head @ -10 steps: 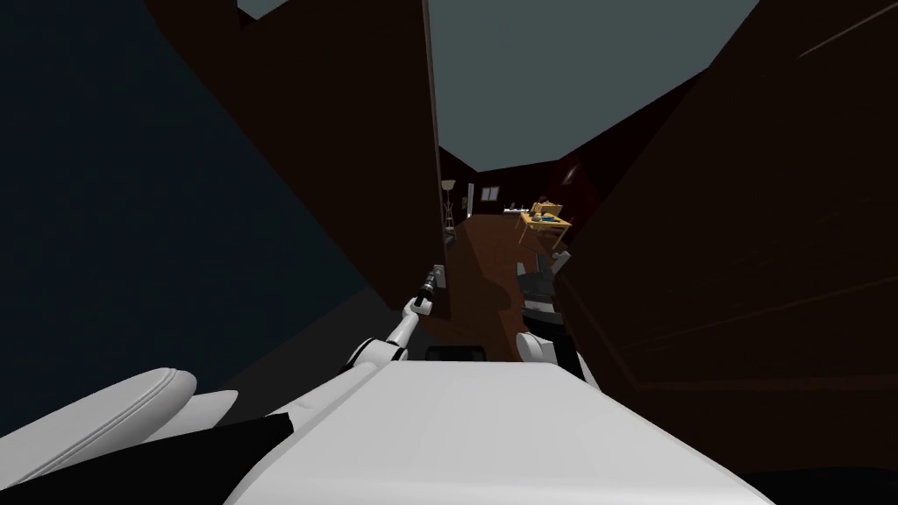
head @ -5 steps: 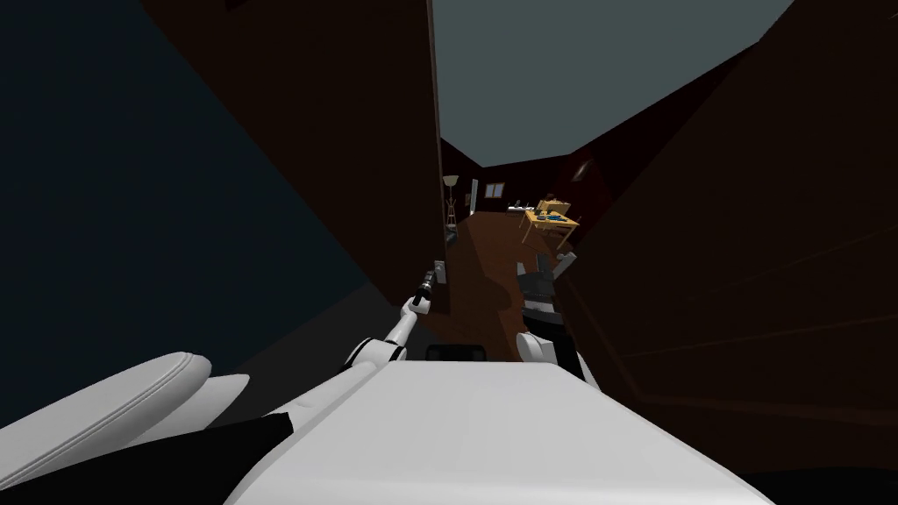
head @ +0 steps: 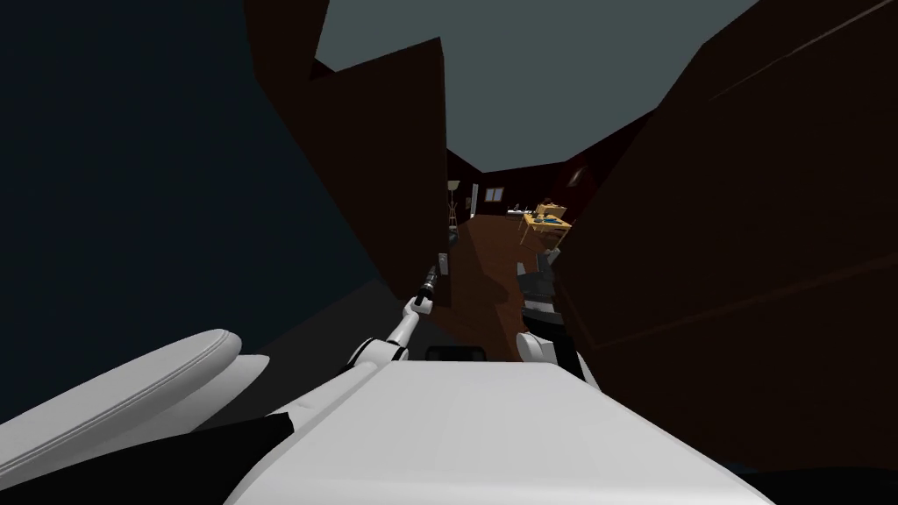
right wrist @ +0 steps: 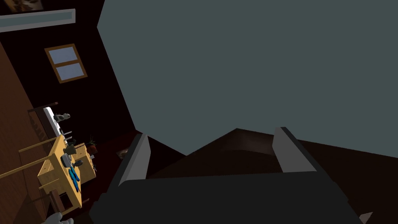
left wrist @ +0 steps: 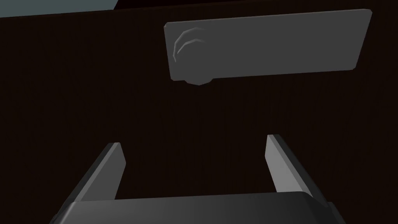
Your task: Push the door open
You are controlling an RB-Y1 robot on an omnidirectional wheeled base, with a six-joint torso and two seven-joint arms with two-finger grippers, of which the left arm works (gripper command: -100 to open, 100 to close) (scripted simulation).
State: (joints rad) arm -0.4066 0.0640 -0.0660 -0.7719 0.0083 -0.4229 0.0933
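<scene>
The door [head: 386,149] had swung further from us; our left gripper [left wrist: 194,140], jaws released, faced its handle plate [left wrist: 272,44]; our right gripper [right wrist: 212,132] was likewise released.

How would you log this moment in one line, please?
left gripper: open, facing door near handle plate | right gripper: open, empty | door: ajar
</scene>
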